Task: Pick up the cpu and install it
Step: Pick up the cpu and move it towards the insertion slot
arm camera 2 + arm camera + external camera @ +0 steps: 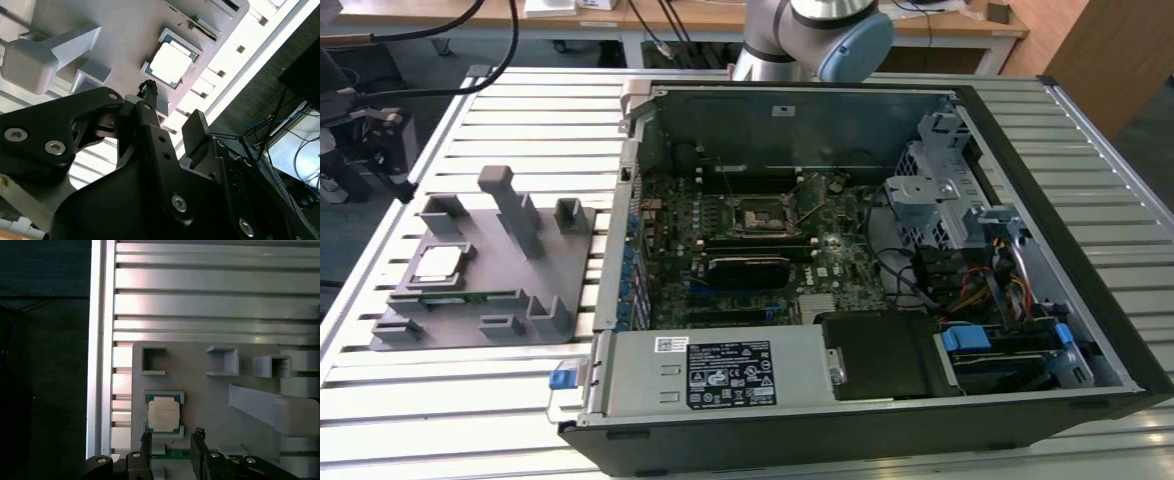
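**Item 1, the exterior view's left.** Grey fixture tray (520, 300) with moulded posts and pockets. The cpu (438, 265) lies flat in its own pocket on the tray's left part, silver top up.

**Item 2.** Gripper (172, 446), jaws apart and holding nothing. In the first wrist view it lines up with the cpu (163, 413) and does not touch it. Your step in hand reads as the approach for the pick. The grasp calls for fingers squared to two opposite edges of the chip, clear of the pocket walls.

**Item 3, centre to right.** Open computer case (1067, 200) with the motherboard flat inside. The black socket frame (765, 215) sits near its middle, with no silver top in it, so nothing is installed.

**Item 4, surface.** Slatted aluminium table (520, 100) carries the tray and the case.

**Item 5, room.** The robot arm (807, 35) rises at the far edge. Desks (694, 20) and cables run along the far side, and a wooden panel (1107, 50) stands far right.
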You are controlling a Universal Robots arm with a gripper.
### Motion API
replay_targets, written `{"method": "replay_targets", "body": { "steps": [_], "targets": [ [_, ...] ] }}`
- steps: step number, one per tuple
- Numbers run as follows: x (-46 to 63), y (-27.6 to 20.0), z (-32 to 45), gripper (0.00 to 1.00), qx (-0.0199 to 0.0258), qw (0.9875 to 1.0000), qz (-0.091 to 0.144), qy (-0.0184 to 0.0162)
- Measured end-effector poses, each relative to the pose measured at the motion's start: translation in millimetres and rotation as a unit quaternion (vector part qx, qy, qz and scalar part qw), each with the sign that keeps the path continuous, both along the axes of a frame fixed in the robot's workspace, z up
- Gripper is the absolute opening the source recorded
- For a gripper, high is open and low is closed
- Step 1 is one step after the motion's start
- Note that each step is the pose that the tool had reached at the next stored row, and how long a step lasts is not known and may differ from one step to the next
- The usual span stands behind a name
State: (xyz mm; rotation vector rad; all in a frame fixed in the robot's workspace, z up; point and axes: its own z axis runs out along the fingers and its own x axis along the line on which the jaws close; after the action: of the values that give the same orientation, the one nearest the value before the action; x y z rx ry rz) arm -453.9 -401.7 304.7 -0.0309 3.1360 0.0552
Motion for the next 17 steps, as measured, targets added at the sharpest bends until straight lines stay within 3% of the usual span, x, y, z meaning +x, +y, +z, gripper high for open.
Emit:
{"method": "replay_targets", "body": {
  "steps": [3,10,17],
  "targets": [
    [-0.1,-0.1,-4.2,0.53,0.0,0.9999,0.017,0.0011],
    [-2.9,-0.2,-16.8,0.82,-0.0001,0.9998,0.018,0.0011],
    [-2.9,-0.4,-29.6,0.82,0.0,0.9998,0.022,0.0011]
  ]
}}
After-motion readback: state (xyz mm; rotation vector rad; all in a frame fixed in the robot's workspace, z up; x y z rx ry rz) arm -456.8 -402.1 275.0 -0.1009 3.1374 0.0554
